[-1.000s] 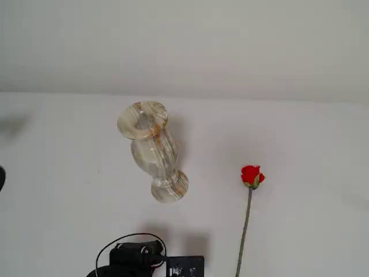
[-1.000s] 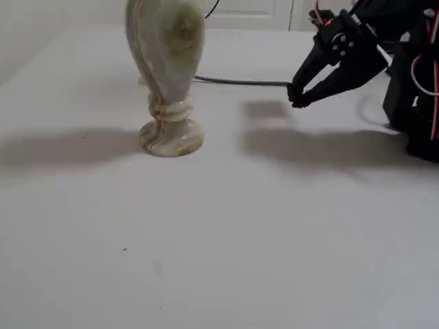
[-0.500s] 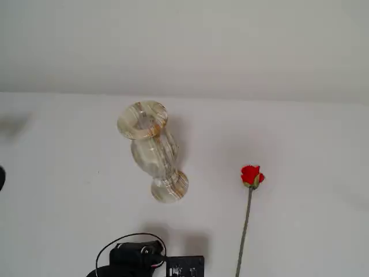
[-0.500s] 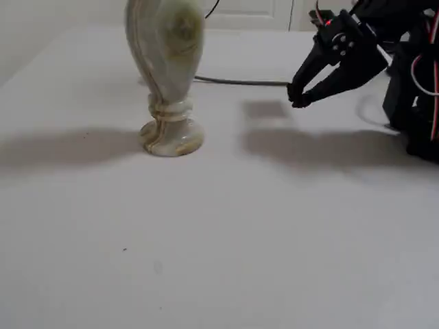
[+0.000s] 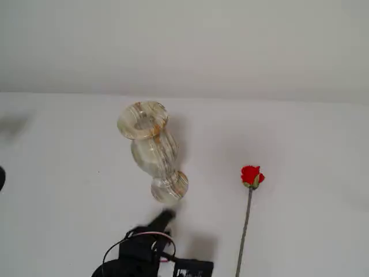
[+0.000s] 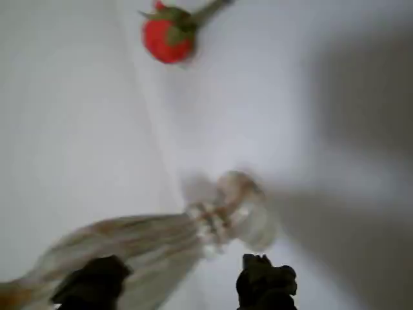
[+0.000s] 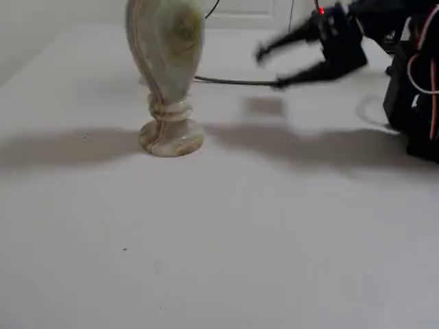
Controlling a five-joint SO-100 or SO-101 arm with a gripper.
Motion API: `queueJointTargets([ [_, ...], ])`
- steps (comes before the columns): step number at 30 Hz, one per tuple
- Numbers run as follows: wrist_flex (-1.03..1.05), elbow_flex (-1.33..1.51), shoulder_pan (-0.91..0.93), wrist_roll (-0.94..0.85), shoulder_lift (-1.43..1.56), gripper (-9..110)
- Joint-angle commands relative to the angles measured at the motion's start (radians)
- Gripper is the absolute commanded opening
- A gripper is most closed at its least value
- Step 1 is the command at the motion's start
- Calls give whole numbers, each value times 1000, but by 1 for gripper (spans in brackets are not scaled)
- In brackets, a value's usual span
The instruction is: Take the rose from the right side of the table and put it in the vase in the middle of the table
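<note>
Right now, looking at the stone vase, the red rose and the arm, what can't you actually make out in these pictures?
- Cream-and-tan banded stone vase: the low fixed view's top edge cuts off its rim.
- Red artificial rose: the high fixed view's bottom edge crops its stem end; bloom hidden by the vase in the low fixed view.
- Black end effector: open, but motion-blurred; fingertip detail unreadable.
- Wrist view: blurred; vase and rose bloom are only smears.

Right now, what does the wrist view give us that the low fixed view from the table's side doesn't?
Only the wrist view shows the rose's red bloom: it lies on the table beyond the vase. Only the low fixed view shows the arm's body, most of the rose's stem behind the vase, and the vase standing upright on its foot. Both show the vase, the white table and the gripper, open and empty, blurred in the fixed view.
</note>
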Motion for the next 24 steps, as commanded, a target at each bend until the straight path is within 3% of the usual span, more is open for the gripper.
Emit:
queueJointTargets([
  [1, -255, -43, 54, 54, -17, 38],
  [4, -310, -153, 66, 127, -192, 45],
  [7, -291, -407, 115, 258, -557, 50],
  [11, -138, -795, 160, 379, -974, 50],
  [24, 270, -1626, 206, 647, -1799, 49],
])
